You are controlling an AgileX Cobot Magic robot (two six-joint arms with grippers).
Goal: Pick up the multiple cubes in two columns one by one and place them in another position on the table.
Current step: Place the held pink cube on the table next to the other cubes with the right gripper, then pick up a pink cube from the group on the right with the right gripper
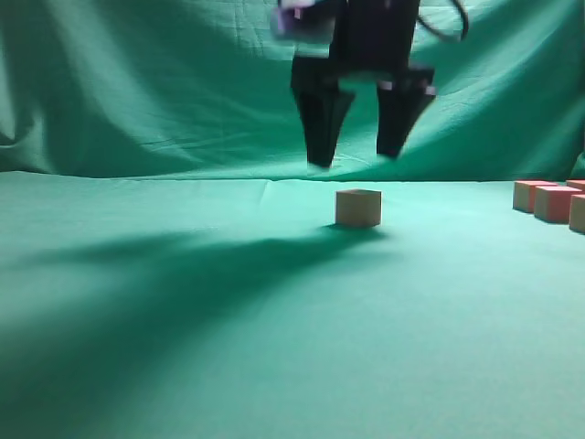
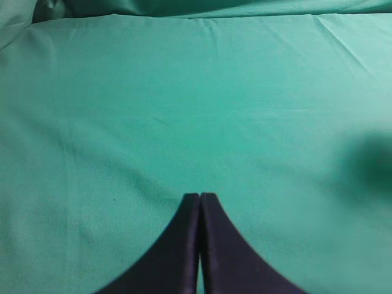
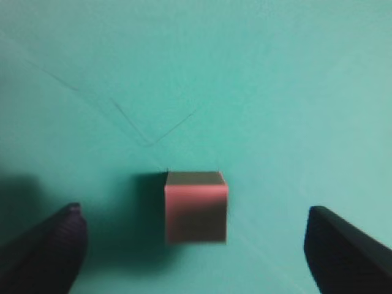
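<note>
writing: none readable on any cube | my right pincer [image 1: 359,151]: fingers wide apart, above lone cube [image 1: 357,208], not touching | my left pincer [image 2: 199,197]: tips together, empty | other cubes [image 1: 549,200]: far right worktop [image 1: 183,347] edge | open green cloth left and near

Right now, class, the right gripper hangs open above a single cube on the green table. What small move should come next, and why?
Probably lift clear and swing right toward the remaining cubes. The right gripper is open and above the lone cube, which sits flat on the table, untouched by either finger, so it looks placed.
</note>
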